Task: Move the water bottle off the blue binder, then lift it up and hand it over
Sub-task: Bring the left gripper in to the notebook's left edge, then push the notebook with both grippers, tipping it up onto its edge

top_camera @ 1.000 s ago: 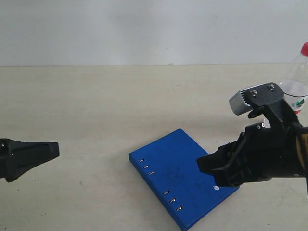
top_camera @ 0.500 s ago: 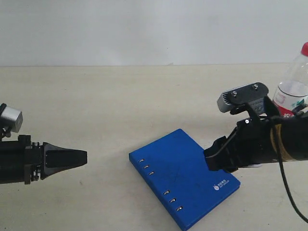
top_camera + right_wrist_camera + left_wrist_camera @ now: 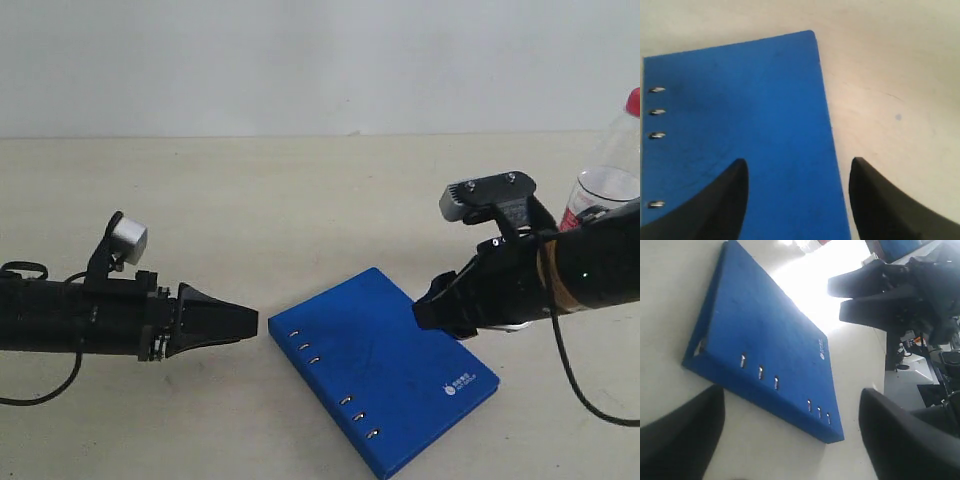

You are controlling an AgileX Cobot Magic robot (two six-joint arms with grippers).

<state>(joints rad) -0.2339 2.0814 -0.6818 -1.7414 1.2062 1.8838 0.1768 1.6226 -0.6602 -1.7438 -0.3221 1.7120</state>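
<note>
On the left of the table [image 3: 250, 190], the left gripper [image 3: 243, 322] is held low and is pointed to the right, toward the blue binder [image 3: 385, 370]. In the left wrist view its fingers [image 3: 682, 437] are seen wide apart, and nothing is held between them. A small strip of bare table is left between the tip and the binder's spine edge. The binder is laid flat in the middle, a little to the near side, with its metal rings [image 3: 344, 400] along the left near edge and a small white logo [image 3: 460, 381] by the right corner. The right gripper [image 3: 430, 306] is placed over the right far edge of the binder. Its fingers [image 3: 717, 200] are also spread open and empty, and the binder's edge is seen under the gap. Whether the binder is touched cannot be told. The water bottle [image 3: 612, 160] is seen upright at the far right, behind the right arm and well apart from the binder. Its lower part is hidden by the arm.
</note>
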